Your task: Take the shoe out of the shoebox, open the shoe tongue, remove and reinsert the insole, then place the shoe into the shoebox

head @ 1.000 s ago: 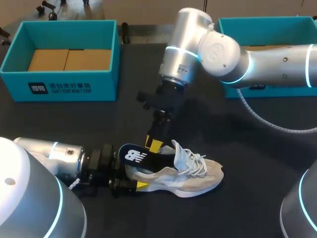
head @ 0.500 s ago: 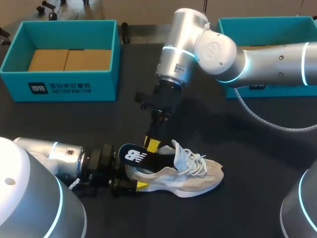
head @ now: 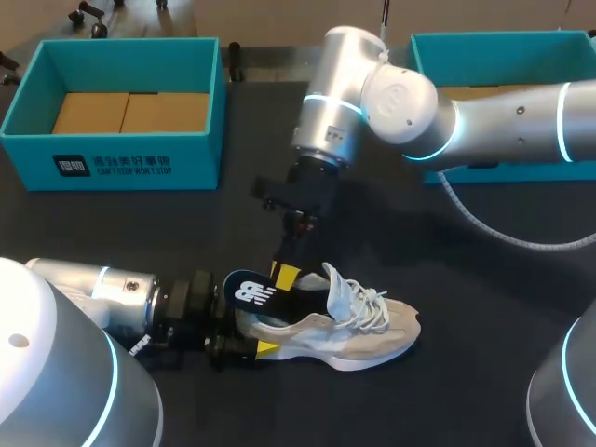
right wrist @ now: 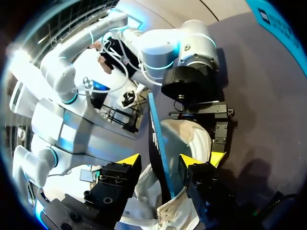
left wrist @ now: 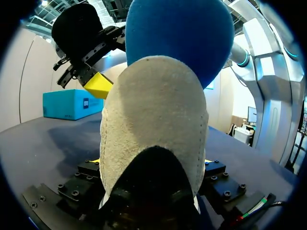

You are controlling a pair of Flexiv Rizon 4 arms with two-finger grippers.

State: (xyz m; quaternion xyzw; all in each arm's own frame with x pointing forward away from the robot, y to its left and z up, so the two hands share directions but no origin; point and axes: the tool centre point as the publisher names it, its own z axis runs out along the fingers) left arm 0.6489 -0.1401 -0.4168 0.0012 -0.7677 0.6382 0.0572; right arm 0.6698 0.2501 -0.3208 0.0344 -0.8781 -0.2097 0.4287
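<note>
A beige sneaker (head: 372, 326) with white laces stands upright on the dark table. My left gripper (head: 247, 345) comes in low from the left and is shut on its heel (left wrist: 153, 139). A dark blue insole (head: 251, 291) stands up out of the heel opening. My right gripper (head: 287, 273) hangs over it from above. In the right wrist view the insole (right wrist: 158, 139) runs edge-on between the yellow fingertips (right wrist: 132, 159), which stand apart from it, so that gripper (right wrist: 159, 160) is open. The insole's blue underside (left wrist: 177, 33) towers over the heel.
A teal shoebox (head: 140, 163) with a cardboard floor stands at the back left. A second teal box (head: 503, 42) sits at the back right, partly behind my right arm. Bare dark table lies between the boxes and the shoe.
My right arm has shifted slightly left and its fingers have narrowed around the insole. The shoe, insole and left gripper have stayed put.
</note>
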